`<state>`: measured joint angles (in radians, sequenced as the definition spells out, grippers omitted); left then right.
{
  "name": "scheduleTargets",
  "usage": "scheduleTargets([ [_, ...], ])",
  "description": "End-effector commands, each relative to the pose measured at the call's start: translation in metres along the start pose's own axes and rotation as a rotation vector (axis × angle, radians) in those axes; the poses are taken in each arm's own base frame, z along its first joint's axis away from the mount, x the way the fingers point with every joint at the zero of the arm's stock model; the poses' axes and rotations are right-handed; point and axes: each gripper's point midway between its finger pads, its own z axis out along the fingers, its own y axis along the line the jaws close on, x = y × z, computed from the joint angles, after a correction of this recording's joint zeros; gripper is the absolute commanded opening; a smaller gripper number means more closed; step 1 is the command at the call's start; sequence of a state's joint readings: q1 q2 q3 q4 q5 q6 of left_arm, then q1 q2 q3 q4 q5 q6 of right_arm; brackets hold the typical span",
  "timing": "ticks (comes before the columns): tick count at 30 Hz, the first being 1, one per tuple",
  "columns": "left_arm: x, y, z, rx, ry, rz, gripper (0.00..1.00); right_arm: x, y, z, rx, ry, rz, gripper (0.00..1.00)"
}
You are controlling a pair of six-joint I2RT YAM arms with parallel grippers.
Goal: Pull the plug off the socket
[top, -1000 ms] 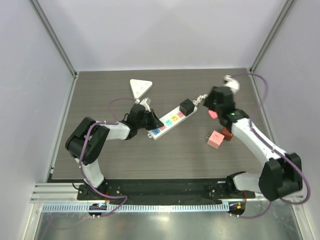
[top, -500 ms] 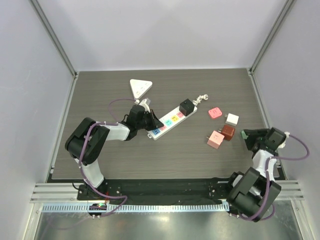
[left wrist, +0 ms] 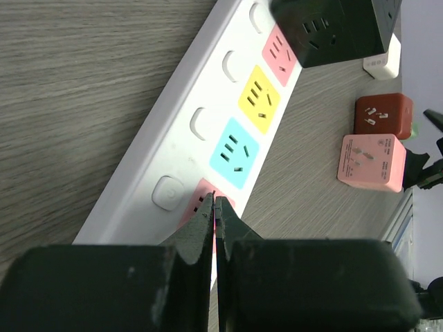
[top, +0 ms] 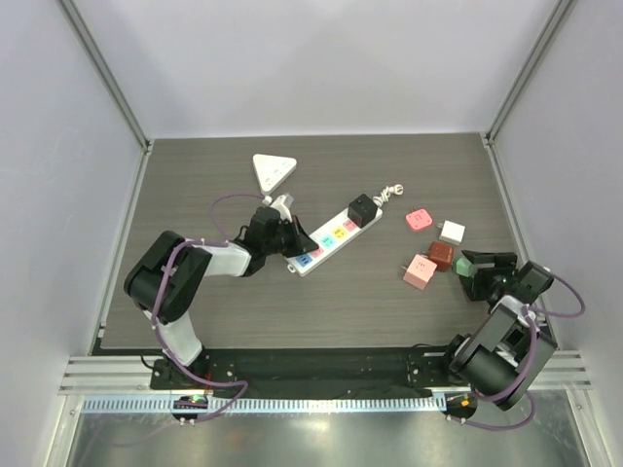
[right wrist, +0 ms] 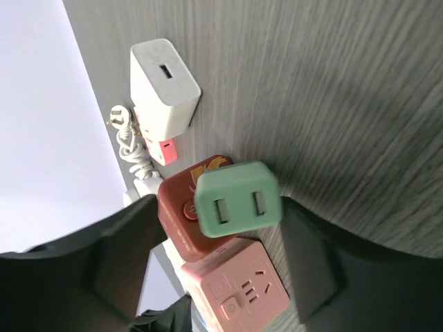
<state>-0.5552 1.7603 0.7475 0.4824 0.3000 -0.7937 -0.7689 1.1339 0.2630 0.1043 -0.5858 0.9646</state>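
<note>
A white power strip [top: 336, 233] with coloured sockets lies slantwise mid-table. A black cube plug [top: 361, 206] sits in its far end; it also shows in the left wrist view [left wrist: 332, 28]. My left gripper [top: 291, 247] is shut and empty, its tips [left wrist: 215, 200] over the pink socket at the strip's [left wrist: 208, 124] near end. My right gripper [top: 474, 273] is at the near right. A green plug [right wrist: 239, 199] is between its spread fingers [right wrist: 221, 207], with a gap to the left finger.
A pink cube [top: 420, 269], a maroon cube [top: 442, 255], a white charger [top: 451, 233] and a small pink adapter [top: 420, 219] lie right of the strip. The cubes are just beyond my right gripper. A white triangular block [top: 273, 170] is at the back left.
My right arm swung from the strip's far end back to the near right corner, then edged left toward the cubes with the green plug. The left arm barely moved.
</note>
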Motion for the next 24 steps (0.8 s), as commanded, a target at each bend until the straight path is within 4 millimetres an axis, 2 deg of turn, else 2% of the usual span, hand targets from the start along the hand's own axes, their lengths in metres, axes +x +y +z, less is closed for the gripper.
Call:
scheduleTargets([
  [1, 0.002, -0.013, -0.004, 0.047, 0.011, 0.052, 0.02, -0.006, 0.019, -0.005, -0.079, -0.020, -0.075, 0.79],
  [2, 0.002, -0.015, -0.003, 0.053, 0.014, 0.055, 0.02, -0.006, 0.021, -0.007, -0.075, -0.023, -0.085, 0.83],
  [5, -0.002, -0.029, 0.002, 0.074, 0.006, 0.059, 0.01, -0.013, 0.025, -0.012, -0.067, -0.063, -0.141, 0.87],
  [7, -0.014, -0.040, 0.002, 0.081, -0.028, 0.044, 0.01, -0.017, 0.028, -0.015, -0.060, -0.086, -0.176, 0.89],
  [11, -0.040, -0.053, -0.001, 0.061, -0.091, 0.045, 0.02, -0.026, 0.046, -0.030, -0.058, -0.125, -0.292, 0.92],
  [15, -0.063, -0.072, 0.006, 0.089, -0.130, 0.058, 0.02, -0.037, 0.065, -0.046, -0.067, -0.195, -0.407, 0.96],
  [18, -0.065, -0.072, 0.017, 0.087, -0.118, 0.067, 0.02, -0.040, 0.086, -0.058, -0.110, -0.244, -0.492, 0.98],
  [19, -0.060, -0.068, 0.024, 0.091, -0.101, 0.077, 0.02, -0.038, 0.097, -0.062, -0.131, -0.254, -0.530, 0.99],
  [22, -0.056, -0.064, 0.033, 0.118, -0.100, 0.100, 0.02, -0.028, 0.115, -0.059, -0.164, -0.242, -0.615, 0.99],
  [23, -0.054, -0.062, 0.036, 0.120, -0.098, 0.102, 0.02, -0.012, 0.128, -0.055, -0.191, -0.220, -0.676, 0.99],
  [24, -0.048, -0.056, 0.042, 0.117, -0.081, 0.098, 0.02, -0.005, 0.134, -0.053, -0.197, -0.217, -0.714, 0.99],
])
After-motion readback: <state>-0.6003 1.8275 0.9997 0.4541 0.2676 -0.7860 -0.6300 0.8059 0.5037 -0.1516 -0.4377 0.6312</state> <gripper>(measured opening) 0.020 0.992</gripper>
